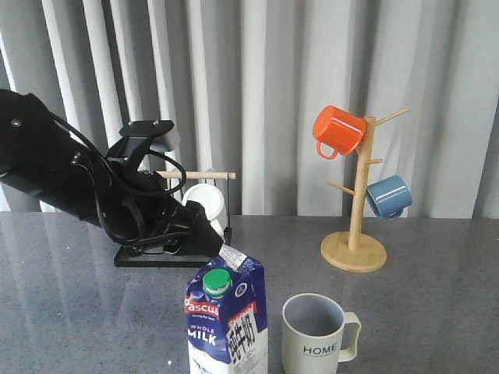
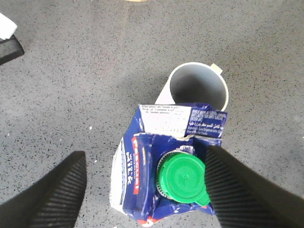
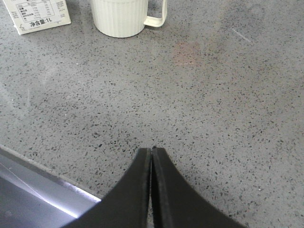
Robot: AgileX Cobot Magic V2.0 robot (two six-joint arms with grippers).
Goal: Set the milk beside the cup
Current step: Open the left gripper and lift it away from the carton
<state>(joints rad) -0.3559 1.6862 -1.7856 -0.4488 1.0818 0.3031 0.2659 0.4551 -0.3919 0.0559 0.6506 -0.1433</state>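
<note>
Front view: on the grey table (image 1: 437, 312) the milk (image 1: 227, 319), a blue-and-white gable-top carton with green cap and red "Pascual" label, stands upright, long axis vertical, label toward the camera, just beside the cup (image 1: 316, 335) marked "HOME". Left wrist view: the left gripper (image 2: 142, 190) is spread wide, its fingers (image 2: 57, 190) flanking the carton without clamping it; the cap faces the camera. Right wrist view: the right gripper (image 3: 151, 156) has its fingers pressed together over bare table.
</note>
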